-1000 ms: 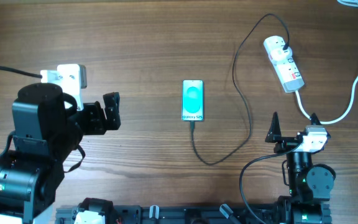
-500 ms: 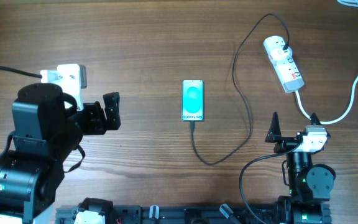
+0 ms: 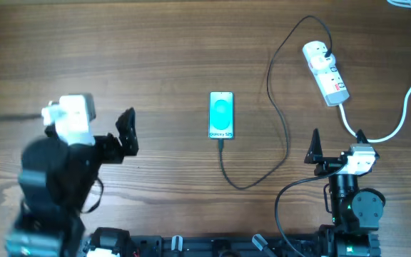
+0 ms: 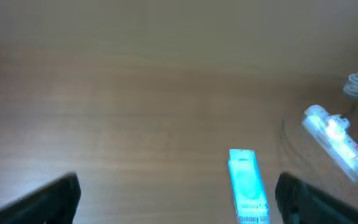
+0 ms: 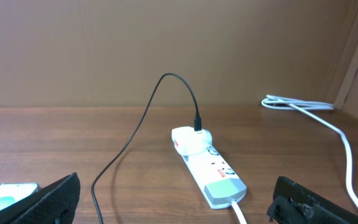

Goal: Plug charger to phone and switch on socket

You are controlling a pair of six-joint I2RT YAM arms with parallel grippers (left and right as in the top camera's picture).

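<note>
phone (image 3: 221, 114) mid-table, charger (image 3: 286, 139) meeting its near end, socket (image 3: 326, 73) far right

One small rectangular smartphone with a teal-cyan screen (image 3: 221, 114). One long white plastic power strip (image 3: 328, 77). One thin black cable (image 3: 287, 143), ending in one white plug adapter (image 3: 315, 51). One thick white cord (image 3: 405, 107).

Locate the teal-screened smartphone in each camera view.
Overhead: the teal-screened smartphone lies near the picture's centre.
Left wrist: smartphone at the bottom edge, right of centre.
Right wrist: smartphone in the bottom-left corner, partly cut off.
Shared landmark: the white power strip, always to its right.
</note>
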